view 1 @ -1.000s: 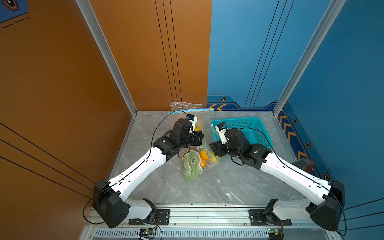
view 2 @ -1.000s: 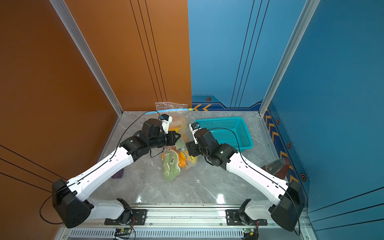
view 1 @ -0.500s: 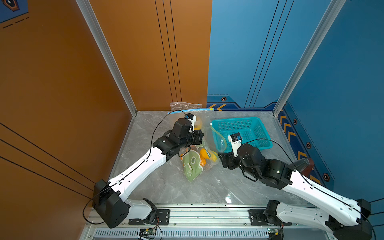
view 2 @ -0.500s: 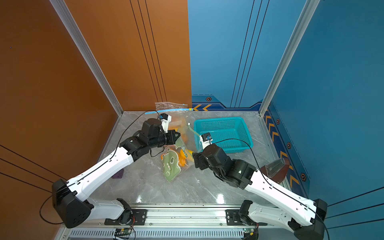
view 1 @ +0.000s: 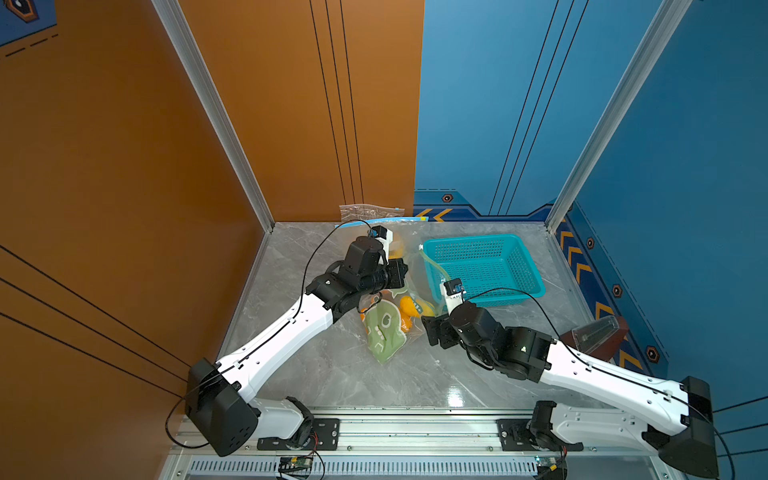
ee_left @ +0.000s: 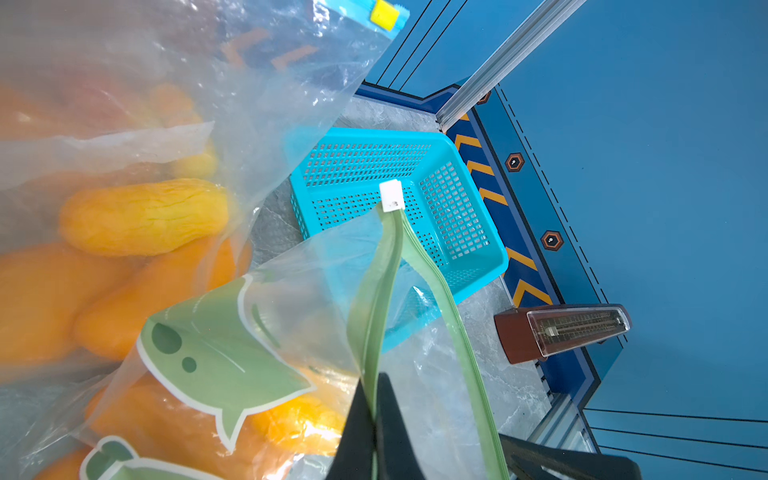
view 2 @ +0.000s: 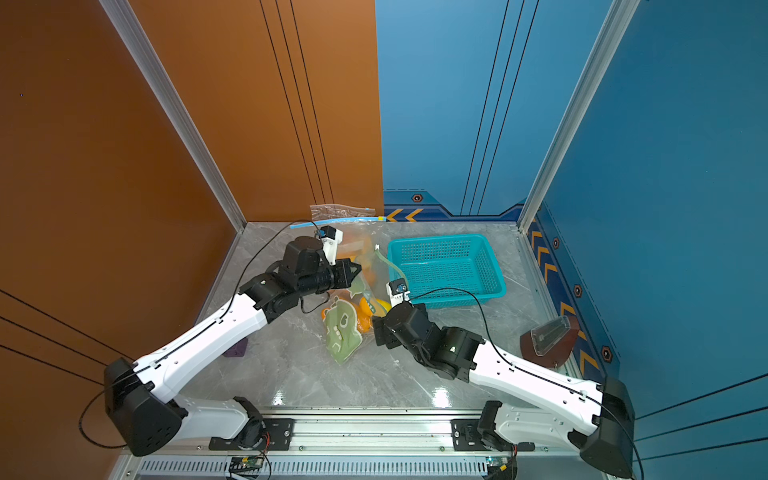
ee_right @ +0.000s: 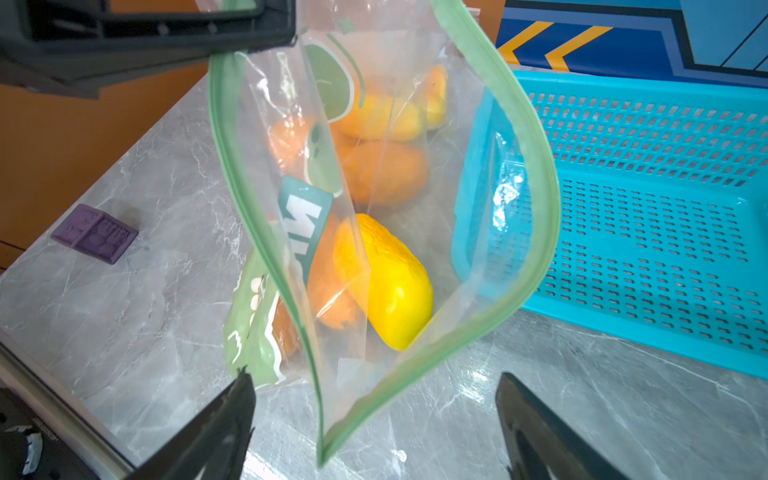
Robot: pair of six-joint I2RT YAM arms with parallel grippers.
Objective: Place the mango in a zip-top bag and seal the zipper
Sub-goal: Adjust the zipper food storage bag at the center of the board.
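Grey marble tabletop (view 1: 415,374) under both my arms, orange and blue walls all round, and here's how it stands: the yellow mango (ee_right: 384,282) lies inside the zip-top bag (ee_right: 449,232), plain to see through the open mouth, with the bag just beside the teal basket (view 1: 528,266). So the placing looks done to me and sealing is the job now! My left gripper (ee_left: 374,386) has its fingers pressed together on one lip of the green zipper strip (ee_left: 376,291), holding the mouth up off the table. My right gripper (ee_right: 375,376) is spread wide with nothing between its fingers, hovering just outside that mouth. And what a gape, the two green lips bowed well apart! The white slider (ee_left: 391,196) sits at the far end of the track from my left pinch, and that's my target, I reckon. To do it well, I'd use the left pinch as a firm anchor and draw the lips into one taut line. Then I'd close my right fingers squarely on the slider and run it along the track, not upward, so the film doesn't bunch. A second bag of mangoes (ee_left: 145,124) leans close behind, and I'd steer clear of snagging it
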